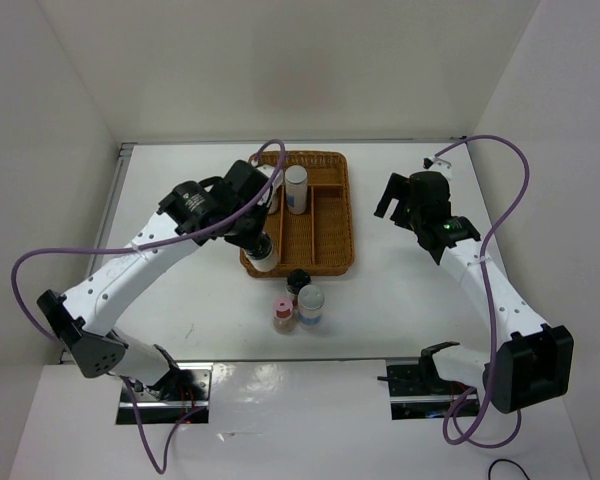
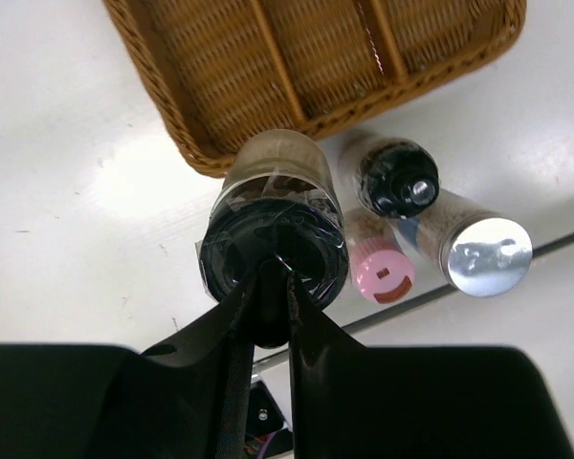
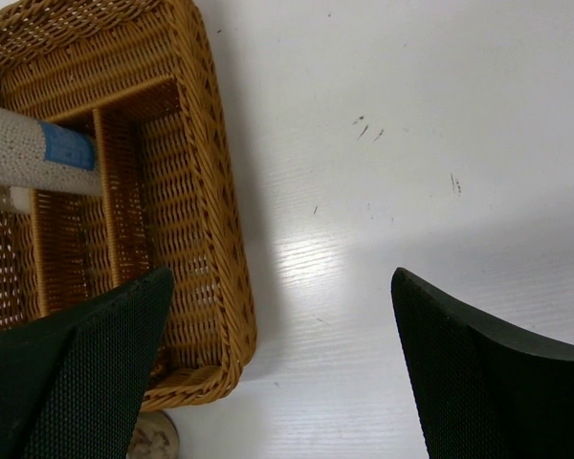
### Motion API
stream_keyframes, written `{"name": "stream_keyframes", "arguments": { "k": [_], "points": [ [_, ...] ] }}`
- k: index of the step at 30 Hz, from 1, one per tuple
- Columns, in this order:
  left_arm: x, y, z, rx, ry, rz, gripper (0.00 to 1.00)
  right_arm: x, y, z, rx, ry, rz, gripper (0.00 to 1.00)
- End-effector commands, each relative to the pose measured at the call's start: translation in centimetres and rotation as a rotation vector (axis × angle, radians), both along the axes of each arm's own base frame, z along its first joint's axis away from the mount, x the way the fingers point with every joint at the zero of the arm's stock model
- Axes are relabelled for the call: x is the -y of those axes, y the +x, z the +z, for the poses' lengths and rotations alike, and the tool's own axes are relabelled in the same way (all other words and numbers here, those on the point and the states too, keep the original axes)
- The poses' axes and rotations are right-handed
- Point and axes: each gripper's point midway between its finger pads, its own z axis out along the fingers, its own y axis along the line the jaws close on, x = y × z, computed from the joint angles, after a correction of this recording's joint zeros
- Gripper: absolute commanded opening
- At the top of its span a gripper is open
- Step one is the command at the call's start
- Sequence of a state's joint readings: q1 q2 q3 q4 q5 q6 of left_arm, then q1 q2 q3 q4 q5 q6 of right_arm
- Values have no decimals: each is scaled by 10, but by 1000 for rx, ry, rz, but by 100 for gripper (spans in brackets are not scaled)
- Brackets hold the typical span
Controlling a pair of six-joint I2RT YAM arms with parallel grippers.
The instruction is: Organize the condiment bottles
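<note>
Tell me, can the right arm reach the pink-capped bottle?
Probably, from above: the right gripper is open and empty. Sideways, the grey-capped bottle and a black-capped bottle stand close beside the pink-capped bottle.

Robot lab test cell.
Left arm (image 1: pixel 130 265) and right arm (image 1: pixel 495 295) bolted to a white table (image 1: pixel 400 300), plain walls (image 1: pixel 310 70) around, purple cables (image 1: pixel 490 138) looping.

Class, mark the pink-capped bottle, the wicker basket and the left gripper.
pink-capped bottle (image 2: pixel 385 273): left wrist view, top of its cap.
wicker basket (image 1: pixel 349 215): top external view, right rim.
left gripper (image 2: pixel 272 279): left wrist view, midway between its fingertips.
</note>
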State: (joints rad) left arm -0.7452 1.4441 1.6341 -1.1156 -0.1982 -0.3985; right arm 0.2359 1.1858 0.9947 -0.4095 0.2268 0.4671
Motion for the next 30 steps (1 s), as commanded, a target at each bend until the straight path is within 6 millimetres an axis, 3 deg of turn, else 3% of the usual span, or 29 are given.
{"name": "stream_keyframes", "arguments": {
  "k": [1, 5, 10, 12, 13, 16, 18, 20, 21, 22, 24, 27, 28, 29, 30],
  "points": [
    [-6, 23, 22, 105, 41, 71, 18, -4, 4, 8, 33, 1, 23, 98],
    [12, 51, 41, 197, 4, 64, 18, -13, 8, 4, 28, 15, 54, 98],
    [62, 83, 69, 296, -137, -37, 18, -7, 12, 2, 23, -24, 36, 98],
    [77, 93, 68, 300, -152, -63, 18, -4, 13, 2, 24, -39, 31, 98],
    [84, 98, 80, 329, -176, -82, 18, -4, 13, 2, 24, -39, 31, 98],
    [103, 115, 70, 325, -169, -116, 18, -2, 14, 4, 34, -49, 28, 98],
    [109, 124, 74, 350, -158, -140, 18, -3, 16, 6, 43, -47, 27, 98],
    [119, 135, 61, 338, -135, -151, 18, -3, 16, 6, 43, -47, 27, 98],
    [126, 139, 69, 353, -158, -158, 18, 1, 16, 6, 43, -37, 10, 98],
    [132, 146, 57, 341, -139, -167, 18, 1, 16, 6, 43, -37, 10, 98],
    [138, 153, 54, 345, -134, -173, 18, 3, 17, 6, 43, -9, -9, 98],
    [143, 170, 42, 343, -111, -177, 18, 10, 18, 23, 91, 2, -30, 98],
    [148, 176, 27, 324, -87, -187, 18, 11, 17, 27, 102, -3, -25, 98],
    [149, 182, 39, 350, -106, -190, 18, 10, 19, 34, 122, 1, -25, 98],
    [149, 188, 39, 345, -112, -189, 18, 17, 20, 34, 122, -16, -43, 98]
  ]
}}
